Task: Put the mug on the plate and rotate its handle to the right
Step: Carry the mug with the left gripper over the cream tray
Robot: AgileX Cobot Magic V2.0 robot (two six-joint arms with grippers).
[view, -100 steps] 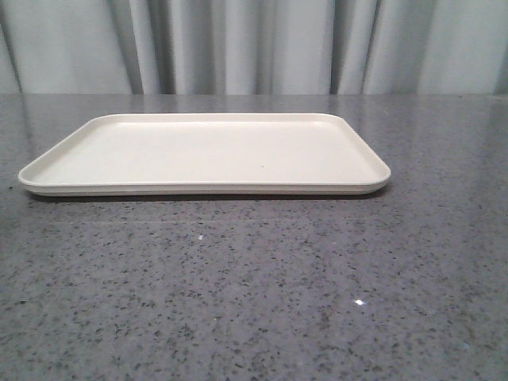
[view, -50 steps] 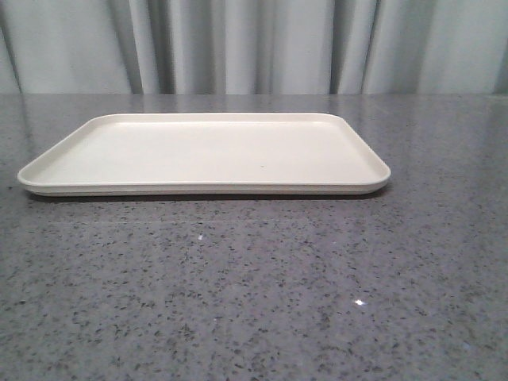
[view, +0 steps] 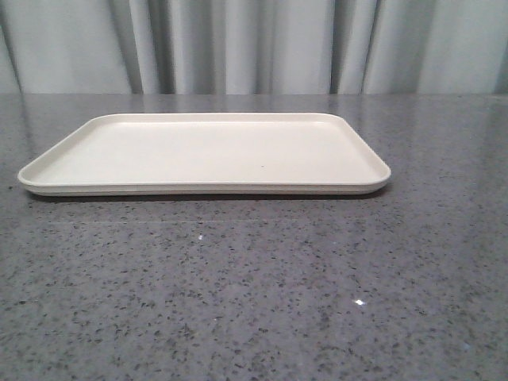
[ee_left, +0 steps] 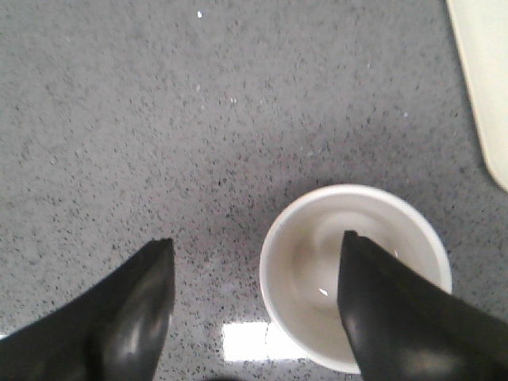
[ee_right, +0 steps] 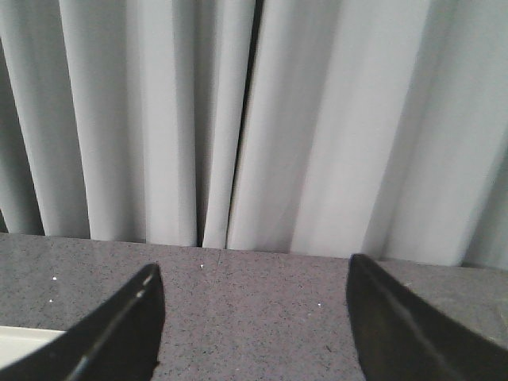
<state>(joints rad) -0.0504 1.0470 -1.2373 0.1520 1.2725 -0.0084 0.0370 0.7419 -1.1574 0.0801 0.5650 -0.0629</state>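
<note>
The cream-white plate [view: 206, 155] lies flat on the grey table in the front view, with nothing on it. No arm shows in the front view. In the left wrist view I look straight down into the white mug [ee_left: 309, 270], which stands upright on the table. My left gripper [ee_left: 255, 252] is open above it; one finger [ee_left: 397, 309] hangs over the mug's mouth and the other is over bare table beside the mug. The handle and the smiley face are hidden. A corner of the plate [ee_left: 484, 71] shows beyond the mug. My right gripper [ee_right: 252, 278] is open and empty.
Grey-white curtains [view: 254, 44] hang behind the table's far edge. The right wrist view faces those curtains [ee_right: 254, 119] over speckled table, with a sliver of the plate [ee_right: 24, 343] at its edge.
</note>
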